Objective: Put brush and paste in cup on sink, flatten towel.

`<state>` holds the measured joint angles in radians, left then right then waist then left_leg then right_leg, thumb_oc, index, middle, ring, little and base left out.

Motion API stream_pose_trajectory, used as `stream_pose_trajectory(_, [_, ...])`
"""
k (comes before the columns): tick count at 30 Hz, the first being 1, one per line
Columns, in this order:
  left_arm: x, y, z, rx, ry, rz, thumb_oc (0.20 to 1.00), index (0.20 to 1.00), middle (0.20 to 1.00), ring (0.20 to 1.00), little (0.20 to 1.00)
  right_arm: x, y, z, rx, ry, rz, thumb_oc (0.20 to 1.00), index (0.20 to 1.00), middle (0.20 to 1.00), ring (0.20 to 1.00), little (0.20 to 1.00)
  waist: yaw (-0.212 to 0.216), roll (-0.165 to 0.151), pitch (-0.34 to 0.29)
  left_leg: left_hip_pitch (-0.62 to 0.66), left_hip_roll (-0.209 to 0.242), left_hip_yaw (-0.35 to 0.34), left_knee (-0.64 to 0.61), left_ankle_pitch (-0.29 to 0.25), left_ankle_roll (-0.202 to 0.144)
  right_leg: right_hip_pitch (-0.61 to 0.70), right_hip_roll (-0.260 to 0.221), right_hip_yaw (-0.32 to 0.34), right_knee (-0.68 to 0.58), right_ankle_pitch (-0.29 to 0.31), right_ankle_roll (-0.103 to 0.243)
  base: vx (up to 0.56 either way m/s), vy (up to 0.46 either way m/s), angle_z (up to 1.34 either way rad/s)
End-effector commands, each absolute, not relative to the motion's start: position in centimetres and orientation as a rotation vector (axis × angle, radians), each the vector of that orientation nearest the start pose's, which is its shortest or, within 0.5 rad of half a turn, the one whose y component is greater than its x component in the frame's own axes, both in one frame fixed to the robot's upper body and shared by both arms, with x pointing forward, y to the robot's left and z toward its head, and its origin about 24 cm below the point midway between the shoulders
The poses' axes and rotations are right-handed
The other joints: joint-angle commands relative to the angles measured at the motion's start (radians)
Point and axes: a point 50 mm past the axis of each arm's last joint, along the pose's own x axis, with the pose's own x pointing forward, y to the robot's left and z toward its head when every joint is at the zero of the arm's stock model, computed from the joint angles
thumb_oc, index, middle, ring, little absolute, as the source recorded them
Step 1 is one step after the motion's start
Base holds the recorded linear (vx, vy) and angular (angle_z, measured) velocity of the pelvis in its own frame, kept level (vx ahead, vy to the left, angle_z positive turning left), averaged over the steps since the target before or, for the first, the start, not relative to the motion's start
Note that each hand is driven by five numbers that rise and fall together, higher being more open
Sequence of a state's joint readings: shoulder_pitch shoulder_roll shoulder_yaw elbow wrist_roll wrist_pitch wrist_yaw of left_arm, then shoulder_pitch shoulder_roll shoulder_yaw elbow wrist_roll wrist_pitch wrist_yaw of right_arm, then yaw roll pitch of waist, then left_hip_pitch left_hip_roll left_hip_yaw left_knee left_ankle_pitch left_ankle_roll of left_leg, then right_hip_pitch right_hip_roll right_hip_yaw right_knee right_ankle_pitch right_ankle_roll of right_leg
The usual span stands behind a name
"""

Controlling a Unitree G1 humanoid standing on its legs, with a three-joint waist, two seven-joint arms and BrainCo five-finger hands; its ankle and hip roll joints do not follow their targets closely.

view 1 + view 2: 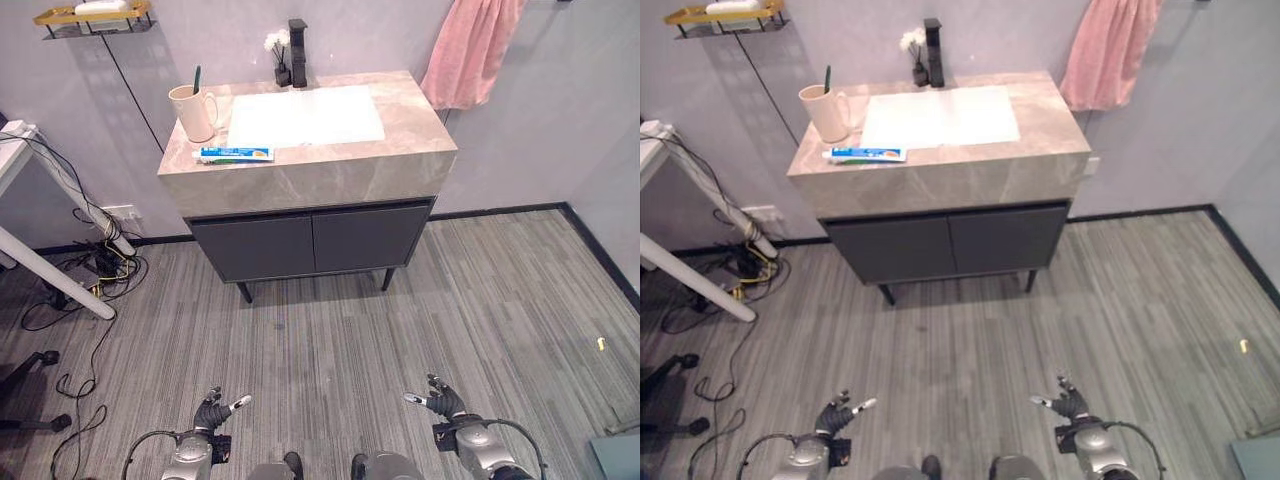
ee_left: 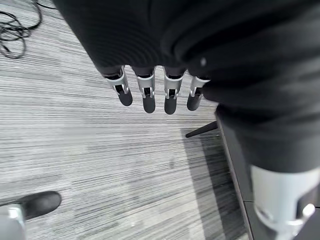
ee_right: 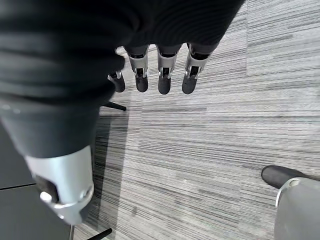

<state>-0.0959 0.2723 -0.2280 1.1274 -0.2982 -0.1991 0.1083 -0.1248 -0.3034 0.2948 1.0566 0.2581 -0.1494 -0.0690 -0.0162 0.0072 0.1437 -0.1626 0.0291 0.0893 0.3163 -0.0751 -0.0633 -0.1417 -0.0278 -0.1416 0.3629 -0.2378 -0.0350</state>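
Bench [image 1: 300, 175] of grey marble stands far ahead of both hands, against the wall, with a white basin [image 1: 305, 115] sunk in its top; everything the task needs is up there, so the robot must walk closer before it can reach anything. Towel [image 1: 470, 50], pink, hangs bunched on the wall beyond the far right corner of the bench, ahead of the right hand's side; it looks gathered in folds, not flat, which I judge is why it must be spread.

Cup [image 1: 195, 112] stands upright on the bench, ahead of the left hand's side, and the brush [image 1: 196, 78] already stands in it, its handle pointing up and a little tilted. Paste [image 1: 233, 154] lies flat just in front of the cup, its long axis along the front edge of the bench; which end is the cap I cannot tell.

Left hand [image 2: 150, 92] and right hand [image 3: 160, 75] hang low over the floor, fingers straight and relaxed, holding nothing.
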Motion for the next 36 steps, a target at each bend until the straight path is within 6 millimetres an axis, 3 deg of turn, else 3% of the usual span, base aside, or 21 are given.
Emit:
stream_pose_trajectory(1, [19.1,22.9,-11.7,0.212,0.743,0.143,1.0,1.0,1.0,1.0,1.0,20.4,-24.0,-10.3,-0.309,0.702,-0.068,1.0,1.0,1.0,1.0,1.0,-0.009,-0.024,0.045,-0.047,0.01,-0.025,0.131,0.146,-0.039,0.084,-0.032,0.0,-0.138,0.16,0.072,0.1,-0.119,0.41])
stream_pose_trajectory(2, [19.4,23.0,-11.6,0.196,0.739,0.167,1.0,1.0,1.0,1.0,1.0,20.8,-24.4,-10.0,-0.36,0.698,-0.057,1.0,1.0,1.0,1.0,1.0,-0.014,-0.022,0.058,-0.082,0.044,0.007,0.135,0.175,-0.043,0.103,-0.036,-0.016,-0.146,0.143,0.065,0.1,-0.066,0.16])
stream_pose_trajectory(5, [19.7,23.1,-11.4,0.194,0.732,0.181,1.0,1.0,1.0,1.0,1.0,21.2,-24.8,-9.5,-0.407,0.682,-0.053,1.0,1.0,1.0,1.0,1.0,-0.008,-0.022,0.064,-0.126,0.073,0.046,0.051,0.165,-0.033,0.12,-0.033,-0.017,-0.152,0.127,0.068,0.15,-0.014,0.28])
stream_pose_trajectory(7, [19.6,23.0,-11.5,0.201,0.729,0.182,1.0,1.0,1.0,1.0,1.0,21.3,-25.0,-9.5,-0.401,0.679,-0.07,1.0,1.0,1.0,1.0,1.0,0.002,-0.006,0.062,-0.129,0.076,0.035,-0.095,0.186,-0.018,0.134,-0.012,-0.006,-0.155,0.113,0.076,0.22,0.057,0.08])
stream_pose_trajectory(8, [19.6,23.0,-11.5,0.201,0.729,0.182,1.0,1.0,1.0,1.0,1.0,21.3,-25.0,-9.5,-0.401,0.679,-0.07,1.0,1.0,1.0,1.0,1.0,0.003,-0.007,0.063,-0.126,0.075,0.036,-0.098,0.188,-0.018,0.136,-0.014,-0.005,-0.155,0.113,0.076,0.28,0.092,0.0])
stream_pose_trajectory(9, [20.0,22.7,-11.1,0.207,0.701,0.169,1.0,1.0,1.0,1.0,1.0,21.4,-25.1,-9.5,-0.422,0.683,-0.083,1.0,1.0,1.0,1.0,1.0,0.009,0.008,0.06,-0.14,0.094,0.048,-0.198,0.26,-0.03,0.167,0.001,0.003,-0.173,0.092,0.084,0.3,0.106,-0.19])
stream_pose_trajectory(12, [20.7,22.3,-10.5,0.211,0.653,0.141,1.0,1.0,1.0,1.0,1.0,21.5,-24.7,-9.6,-0.406,0.687,-0.084,1.0,1.0,1.0,1.0,1.0,0.03,0.014,0.05,-0.149,0.101,0.062,-0.261,0.296,-0.03,0.222,0.0,0.031,-0.207,0.081,0.101,0.38,0.161,-0.12])
stream_pose_trajectory(14, [20.4,22.5,-10.3,0.223,0.637,0.123,1.0,1.0,1.0,1.0,1.0,21.9,-23.6,-9.6,-0.423,0.678,-0.028,1.0,1.0,1.0,1.0,1.0,0.045,0.001,0.018,-0.137,0.067,0.033,-0.243,0.259,-0.002,0.246,-0.029,0.055,-0.213,0.07,0.124,0.39,0.241,-0.47])
stream_pose_trajectory(17, [20.8,22.7,-9.7,0.258,0.601,0.097,1.0,1.0,1.0,1.0,1.0,22.1,-22.9,-9.6,-0.419,0.669,-0.001,1.0,1.0,1.0,1.0,1.0,0.059,-0.014,-0.003,-0.157,0.03,0.047,-0.191,0.224,0.024,0.251,-0.071,0.078,-0.186,0.088,0.154,0.34,0.248,-0.67])
stream_pose_trajectory(20, [21.2,23.2,-8.5,0.291,0.54,0.064,1.0,1.0,1.0,1.0,1.0,22.1,-22.5,-9.5,-0.372,0.659,-0.016,1.0,1.0,1.0,1.0,1.0,0.063,-0.031,-0.02,-0.148,-0.019,0.075,-0.136,0.155,0.067,0.226,-0.132,0.106,-0.087,0.224,0.193,0.3,0.291,-0.2])
stream_pose_trajectory(21, [21.5,23.3,-7.9,0.303,0.508,0.048,1.0,1.0,1.0,1.0,1.0,22.1,-22.5,-9.5,-0.364,0.653,-0.015,1.0,1.0,1.0,1.0,1.0,0.065,-0.028,-0.019,-0.143,-0.026,0.077,-0.13,0.142,0.078,0.204,-0.142,0.112,-0.041,0.273,0.191,0.19,0.213,0.01])
stream_pose_trajectory(22, [21.5,23.3,-7.9,0.303,0.508,0.048,1.0,1.0,1.0,1.0,1.0,22.1,-22.5,-9.5,-0.364,0.653,-0.015,1.0,1.0,1.0,1.0,1.0,0.065,-0.028,-0.019,-0.143,-0.026,0.078,-0.13,0.142,0.078,0.204,-0.142,0.113,-0.042,0.273,0.191,0.22,0.316,0.0])
stream_pose_trajectory(24, [21.8,23.8,-6.8,0.33,0.461,0.03,1.0,1.0,1.0,1.0,1.0,22.4,-22.2,-9.2,-0.362,0.639,0.005,1.0,1.0,1.0,1.0,1.0,0.063,-0.012,-0.003,-0.098,-0.062,0.088,-0.128,0.093,0.114,0.155,-0.179,0.095,0.088,0.391,0.189,0.26,0.375,-0.03])
stream_pose_trajectory(26, [21.7,24.1,-6.7,0.342,0.462,0.03,1.0,1.0,1.0,1.0,1.0,22.4,-22.1,-9.2,-0.369,0.638,0.014,1.0,1.0,1.0,1.0,1.0,0.062,0.003,0.005,-0.069,-0.068,0.097,-0.131,0.072,0.125,0.127,-0.182,0.069,0.139,0.406,0.185,0.23,0.268,0.02])
stream_pose_trajectory(27, [21.6,24.2,-6.7,0.338,0.462,0.031,1.0,1.0,1.0,1.0,1.0,22.5,-21.9,-9.1,-0.364,0.632,0.026,1.0,1.0,1.0,1.0,1.0,0.053,0.006,0.007,-0.045,-0.075,0.088,-0.146,0.068,0.127,0.106,-0.146,0.091,0.147,0.373,0.179,0.24,0.23,-0.09])
stream_pose_trajectory(28, [21.7,24.4,-6.7,0.342,0.464,0.039,1.0,1.0,1.0,1.0,1.0,22.7,-21.7,-9.0,-0.364,0.622,0.036,1.0,1.0,1.0,1.0,1.0,0.046,0.007,0.011,-0.025,-0.081,0.087,-0.158,0.058,0.129,0.065,-0.117,0.095,0.138,0.334,0.173,0.24,0.22,-0.21])
stream_pose_trajectory(30, [21.9,24.6,-6.7,0.354,0.468,0.046,1.0,1.0,1.0,1.0,1.0,23.3,-21.4,-8.5,-0.37,0.59,0.052,1.0,1.0,1.0,1.0,1.0,0.045,0.014,0.018,0.028,-0.078,0.101,-0.193,0.043,0.124,-0.003,-0.132,0.002,0.068,0.278,0.166,0.21,0.164,-0.35])
stream_pose_trajectory(32, [21.9,24.6,-6.9,0.358,0.477,0.043,1.0,1.0,1.0,1.0,1.0,23.4,-21.4,-8.3,-0.367,0.58,0.055,1.0,1.0,1.0,1.0,1.0,0.024,0.02,0.033,0.078,-0.078,0.082,-0.221,0.036,0.116,-0.052,-0.108,0.007,0.01,0.244,0.169,0.25,0.038,-0.57])
stream_pose_trajectory(34, [21.9,24.5,-7.2,0.359,0.494,0.043,1.0,1.0,1.0,1.0,1.0,23.4,-21.7,-8.2,-0.363,0.576,0.04,1.0,1.0,1.0,1.0,1.0,0.002,0.011,0.044,0.121,-0.09,0.069,-0.236,0.021,0.107,-0.091,-0.101,0.049,-0.116,0.282,0.183,0.34,-0.032,-0.12])
stream_pose_trajectory(36, [22.0,24.3,-7.3,0.357,0.499,0.046,1.0,1.0,1.0,1.0,1.0,23.5,-22.0,-7.9,-0.355,0.565,0.024,1.0,1.0,1.0,1.0,1.0,-0.021,0.003,0.054,0.162,-0.089,0.051,-0.256,0.005,0.093,-0.121,-0.128,0.088,-0.248,0.366,0.21,0.36,-0.115,0.23])
